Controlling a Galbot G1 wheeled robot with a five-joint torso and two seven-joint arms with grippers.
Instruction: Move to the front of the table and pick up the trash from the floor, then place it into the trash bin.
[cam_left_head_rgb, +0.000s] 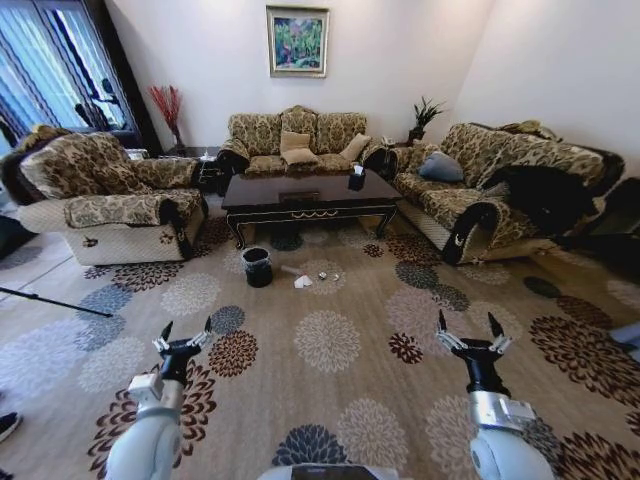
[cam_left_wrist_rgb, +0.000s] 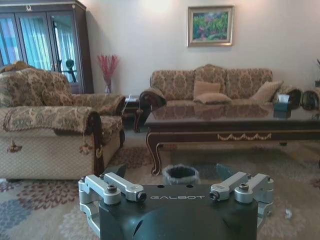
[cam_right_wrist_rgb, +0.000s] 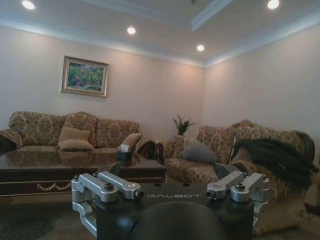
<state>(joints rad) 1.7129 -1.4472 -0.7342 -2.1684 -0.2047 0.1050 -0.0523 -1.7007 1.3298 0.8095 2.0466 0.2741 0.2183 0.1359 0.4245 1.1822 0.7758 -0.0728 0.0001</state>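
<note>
The trash (cam_left_head_rgb: 303, 281) lies on the patterned carpet (cam_left_head_rgb: 330, 350) just in front of the counter (cam_left_head_rgb: 308, 197): a crumpled white paper is seen there, with a slim pale piece and a small bit close beside it, too small to be told apart with confidence. The bin (cam_left_head_rgb: 257, 266), black and lined with a clear bag, stands on the carpet near the counter's left front leg, just beside the trash; its rim is also seen in the left wrist view (cam_left_wrist_rgb: 181, 174), below the counter's edge (cam_left_wrist_rgb: 235, 131). The task is judged to be at its opening stage: the robot is well apart from the counter, a wide stretch of carpet lies between it and the litter, nothing has been picked up, and the drive forward, the grasp and the drop into the bin are all left to do. A tissue box (cam_left_head_rgb: 356, 177) rests on the counter, and sofas (cam_left_head_rgb: 292, 138) are set around it. The left hand (cam_left_head_rgb: 186, 336) is held forward and high over the carpet at the robot's left, fingers spread apart and empty. The right hand (cam_left_head_rgb: 470, 330) is held in a matching pose at the robot's right, likewise spread wide with nothing between the fingers.
</note>
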